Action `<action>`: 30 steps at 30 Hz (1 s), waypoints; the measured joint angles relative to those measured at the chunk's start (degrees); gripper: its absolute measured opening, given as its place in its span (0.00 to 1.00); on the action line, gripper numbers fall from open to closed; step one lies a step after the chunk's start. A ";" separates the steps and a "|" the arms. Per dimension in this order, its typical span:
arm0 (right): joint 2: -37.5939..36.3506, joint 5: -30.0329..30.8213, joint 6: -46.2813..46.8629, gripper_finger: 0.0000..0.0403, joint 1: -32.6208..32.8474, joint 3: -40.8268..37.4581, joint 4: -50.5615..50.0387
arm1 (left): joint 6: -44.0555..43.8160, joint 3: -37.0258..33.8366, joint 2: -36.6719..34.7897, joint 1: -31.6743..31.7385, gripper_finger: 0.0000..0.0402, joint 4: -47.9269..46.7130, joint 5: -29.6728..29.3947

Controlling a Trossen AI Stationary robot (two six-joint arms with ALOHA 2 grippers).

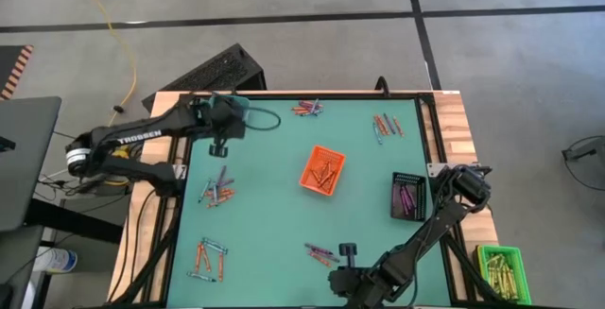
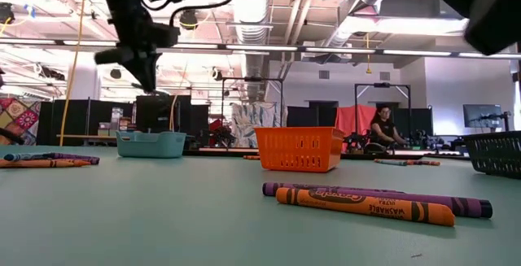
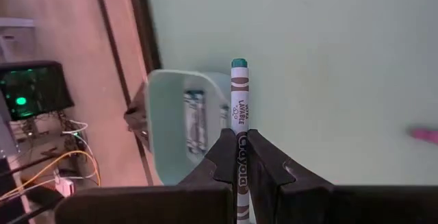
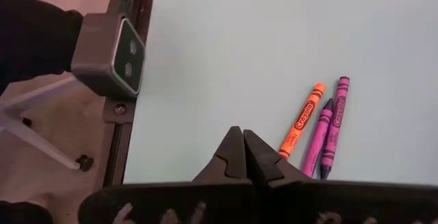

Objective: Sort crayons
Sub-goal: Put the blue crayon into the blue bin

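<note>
The left gripper (image 3: 241, 157) clamps a teal crayon (image 3: 239, 107) above a pale blue tray (image 3: 179, 125) at ten o'clock; the right gripper (image 4: 244, 157) rests clenched, empty, at six o'clock.

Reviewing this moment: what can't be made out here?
- Light blue tray: contents mostly hidden behind its wall, left wrist view.
- Held crayon: lower end cut off by the left wrist view's edge.
- Black basket: cut off at the low view's edge.
</note>
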 joint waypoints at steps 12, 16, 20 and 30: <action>0.00 0.07 1.38 0.00 -0.47 0.00 1.82 | 7.16 -4.08 2.17 14.73 0.00 11.05 5.39; 0.00 0.47 1.47 0.00 -0.47 0.00 2.37 | 6.94 -4.10 6.02 17.75 0.00 12.90 6.38; 0.00 1.18 1.83 0.00 -0.47 0.00 2.84 | 6.95 -4.10 10.78 19.06 0.01 16.13 5.80; 0.00 1.18 3.42 0.00 -0.25 0.00 2.88 | 7.81 -4.10 17.96 22.36 0.01 20.04 0.53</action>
